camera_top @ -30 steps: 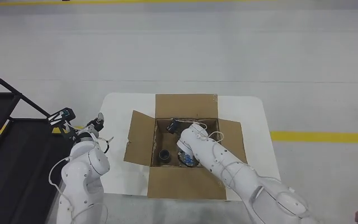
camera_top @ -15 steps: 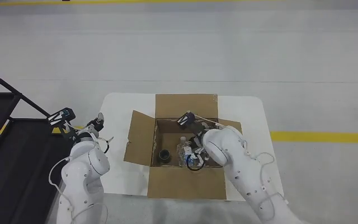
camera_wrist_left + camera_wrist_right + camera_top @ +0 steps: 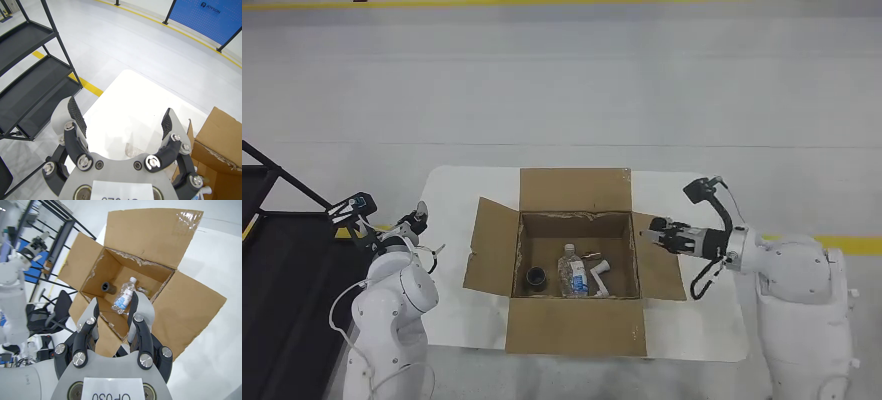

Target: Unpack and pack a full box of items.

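Out came the right gripper [image 3: 115,297], clear of the box [image 3: 574,188] and empty!
It hung half-spread over the right flap; the left gripper [image 3: 120,106] gaped wide above the table [image 3: 457,200] corner. Bottle [image 3: 571,272] and dark cylinder [image 3: 536,277] lay on the box floor, so unpacking looked unfinished.

Bottle [image 3: 571,272] in box [image 3: 572,190], ctr of table [image 3: 452,200]

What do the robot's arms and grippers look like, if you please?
The left arm and right arm have smooth, rounded white shells. The left gripper and right gripper each have two silver metal fingers with black ribbed pads, black linkages with silver bolts, and a white printed label on the base plate. A black cable loops at the right wrist.
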`<state>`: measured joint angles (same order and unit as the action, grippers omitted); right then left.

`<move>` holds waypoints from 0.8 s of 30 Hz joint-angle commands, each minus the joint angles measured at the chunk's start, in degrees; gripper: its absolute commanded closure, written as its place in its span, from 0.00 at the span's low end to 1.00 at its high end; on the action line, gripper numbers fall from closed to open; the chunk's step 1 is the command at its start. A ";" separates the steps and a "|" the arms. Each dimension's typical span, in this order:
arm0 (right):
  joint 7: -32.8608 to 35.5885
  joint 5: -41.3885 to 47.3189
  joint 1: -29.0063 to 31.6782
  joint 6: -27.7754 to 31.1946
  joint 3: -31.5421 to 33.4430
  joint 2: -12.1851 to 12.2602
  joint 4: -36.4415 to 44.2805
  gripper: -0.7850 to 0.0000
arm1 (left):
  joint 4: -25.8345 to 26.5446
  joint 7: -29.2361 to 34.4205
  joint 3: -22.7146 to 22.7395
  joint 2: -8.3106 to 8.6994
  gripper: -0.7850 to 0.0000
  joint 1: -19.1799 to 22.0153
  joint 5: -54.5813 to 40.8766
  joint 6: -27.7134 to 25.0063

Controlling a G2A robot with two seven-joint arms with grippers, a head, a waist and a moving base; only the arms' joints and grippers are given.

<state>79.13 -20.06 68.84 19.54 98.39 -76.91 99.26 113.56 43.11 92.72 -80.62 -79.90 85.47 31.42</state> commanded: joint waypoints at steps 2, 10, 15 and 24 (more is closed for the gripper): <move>0.78 4.16 -0.04 0.40 0.27 0.23 -1.00 1.00 | 0.00 0.00 0.00 0.00 0.00 0.00 0.00 0.00; 0.78 4.16 -0.04 0.40 0.27 0.23 -1.00 1.00 | 0.00 0.00 0.00 0.00 0.00 0.00 0.00 0.00; -2.81 4.80 0.94 -1.14 0.87 0.40 -2.51 1.00 | 0.00 0.00 0.00 0.00 0.00 0.00 0.00 0.00; -2.30 20.35 2.86 0.16 12.81 2.79 -17.09 0.62 | 0.00 0.00 0.00 0.00 0.00 0.00 0.00 0.00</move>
<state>76.33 -1.16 71.70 19.46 109.92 -74.38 84.20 113.56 43.11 92.72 -80.62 -79.90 85.47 31.42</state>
